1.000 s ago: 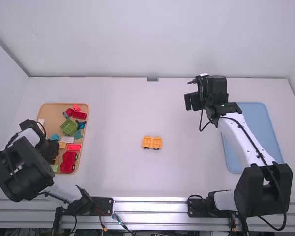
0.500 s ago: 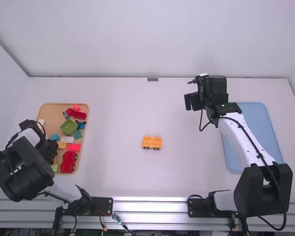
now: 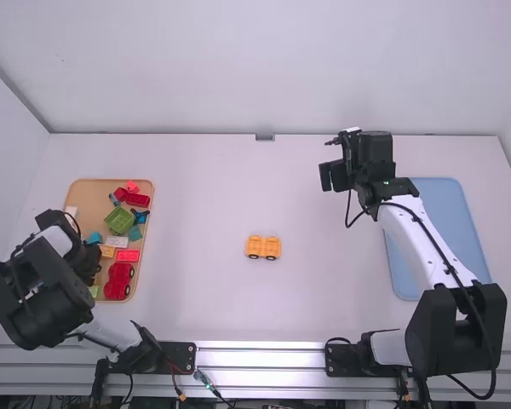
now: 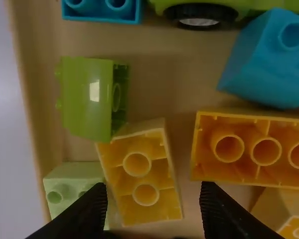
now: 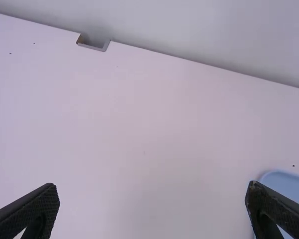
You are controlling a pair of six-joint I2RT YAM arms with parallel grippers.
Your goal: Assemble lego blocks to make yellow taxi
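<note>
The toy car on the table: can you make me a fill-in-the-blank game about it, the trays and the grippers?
The car stands on the table, ____ the block tray and the other tray.
The other tray's colour is ____.
The left gripper, over the block tray, is ____, not shut.
The right gripper is holding ____.

Missing words: between; blue; open; nothing.

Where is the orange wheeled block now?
In the high view, the orange wheeled block sits near the middle of the table, between the brown tray at left and the blue tray at right.
</note>
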